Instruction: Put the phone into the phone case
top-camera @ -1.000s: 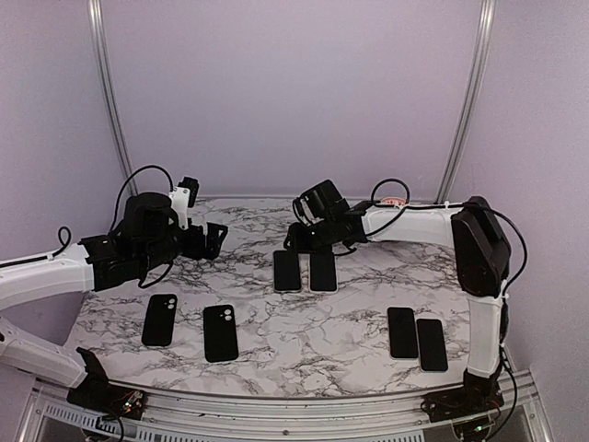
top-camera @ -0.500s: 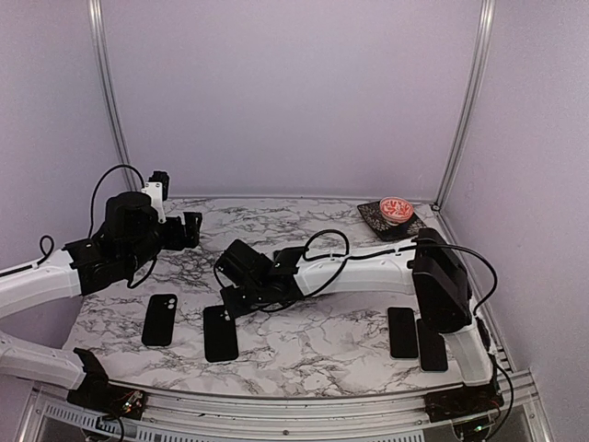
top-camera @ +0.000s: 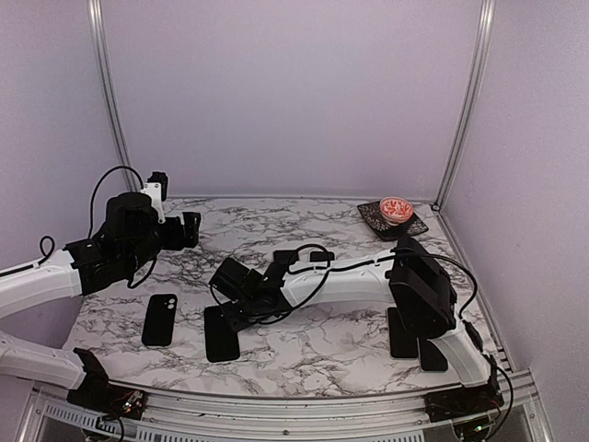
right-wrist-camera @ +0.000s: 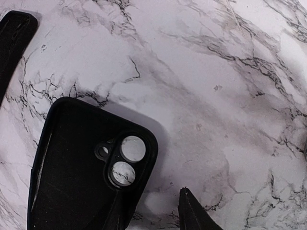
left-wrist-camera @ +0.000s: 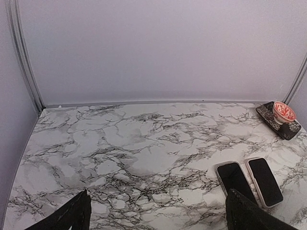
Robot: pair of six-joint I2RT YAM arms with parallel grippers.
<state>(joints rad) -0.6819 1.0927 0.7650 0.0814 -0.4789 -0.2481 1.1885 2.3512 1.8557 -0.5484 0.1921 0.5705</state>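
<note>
Phone case [right-wrist-camera: 81, 167]: black, empty, flat on marble table [right-wrist-camera: 230, 96] | right gripper [right-wrist-camera: 153, 208]: low at the case's camera end, fingers partly apart, one over the case's edge, one beside it, nothing clamped | phones [left-wrist-camera: 235, 178]: a pair beyond the case | left gripper [left-wrist-camera: 160, 215]: behind-left of the case, spread wide, empty

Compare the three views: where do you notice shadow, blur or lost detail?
Top external view: soft, even light on the white marble tabletop. Left wrist view: the left claw's fingers are dark, detail-less shapes. Right wrist view: the black flexible-looking phone case is sharp, casting a soft shadow.
</note>
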